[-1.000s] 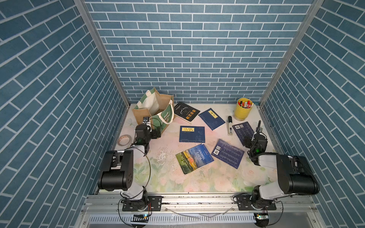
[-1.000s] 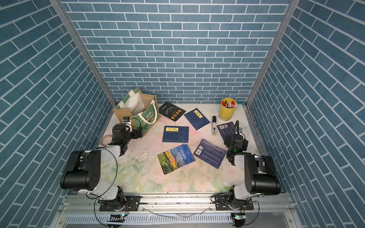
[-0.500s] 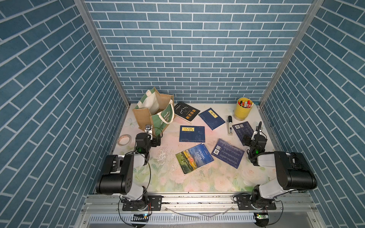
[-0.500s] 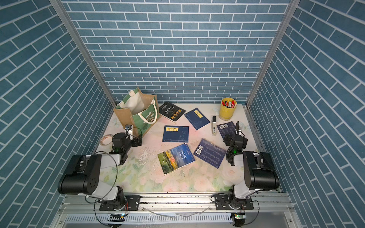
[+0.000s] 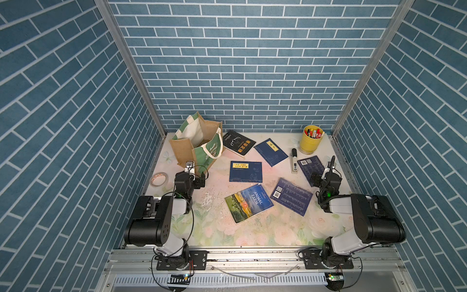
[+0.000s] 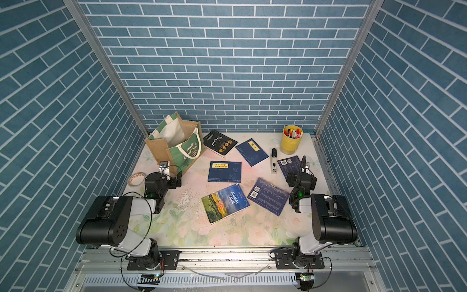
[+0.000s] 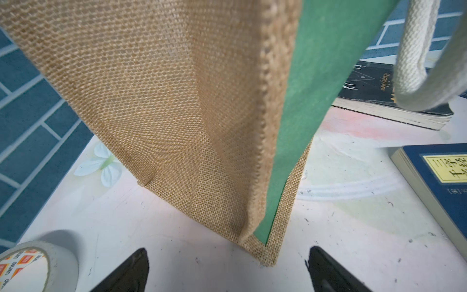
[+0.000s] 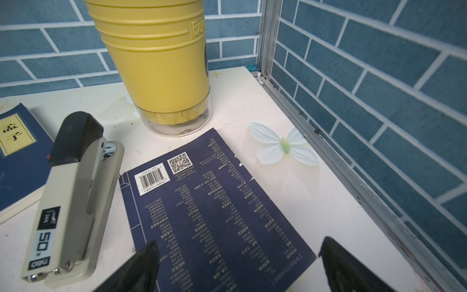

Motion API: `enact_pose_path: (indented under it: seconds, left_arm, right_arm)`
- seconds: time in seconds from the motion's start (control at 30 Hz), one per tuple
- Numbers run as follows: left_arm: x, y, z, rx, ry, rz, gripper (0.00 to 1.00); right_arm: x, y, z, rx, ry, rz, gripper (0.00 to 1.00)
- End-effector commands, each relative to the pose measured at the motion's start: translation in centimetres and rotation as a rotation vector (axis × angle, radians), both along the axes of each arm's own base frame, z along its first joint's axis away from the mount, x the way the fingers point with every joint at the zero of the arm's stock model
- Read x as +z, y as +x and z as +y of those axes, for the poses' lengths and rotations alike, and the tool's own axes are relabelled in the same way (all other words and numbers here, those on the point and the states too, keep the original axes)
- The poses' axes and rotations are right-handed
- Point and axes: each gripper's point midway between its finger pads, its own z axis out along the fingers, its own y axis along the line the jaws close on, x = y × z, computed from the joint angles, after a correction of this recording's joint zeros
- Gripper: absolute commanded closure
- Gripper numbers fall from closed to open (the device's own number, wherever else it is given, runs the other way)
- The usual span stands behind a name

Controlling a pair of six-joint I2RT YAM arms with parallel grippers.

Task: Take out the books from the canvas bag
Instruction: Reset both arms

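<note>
Read the table as a clock, twelve at the back wall and six at the arms' rail. The canvas bag [image 5: 195, 141] stands upright at about ten, mouth up, its burlap end facing seven.

All six books lie flat outside the bag:
- the black book [image 5: 238, 142] at twelve, just beside the bag
- the labelled navy book [image 5: 246, 172] near the centre
- a second navy book [image 5: 271, 152] at one
- Animal Farm [image 5: 249, 203] toward six
- the barcoded navy book [image 5: 291, 196] at four
- the last navy book [image 8: 214, 215] at two, beside the stapler [image 8: 73, 197]

The left claw [image 7: 227, 252] sits low with its jaws wide apart and empty. The bag is dead ahead at its twelve o'clock, the bag's bottom corner just short of the gap. The right claw [image 8: 238, 242], also spread and empty, is poised over the last navy book, well apart from the bag, so the left arm is plainly nearer.

In both top views the bag shows only pale lining, though its floor is partly hidden. I judge it emptied, and any check falls to the left arm.
</note>
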Motion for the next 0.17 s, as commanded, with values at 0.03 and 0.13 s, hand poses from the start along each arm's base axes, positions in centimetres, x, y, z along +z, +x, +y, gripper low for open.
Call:
enact_pose_path:
  seconds: [0.03, 0.13]
  left_arm:
    - [1.04, 0.6, -0.18, -0.006, 0.01, -0.034, 0.0]
    - [1.19, 0.3, -0.06, 0.0, 0.013, -0.046, 0.0]
  right_arm:
    - [0.37, 0.13, -0.09, 0.012, -0.034, -0.012, 0.01]
    - [0.41, 0.12, -0.08, 0.012, -0.034, -0.014, 0.01]
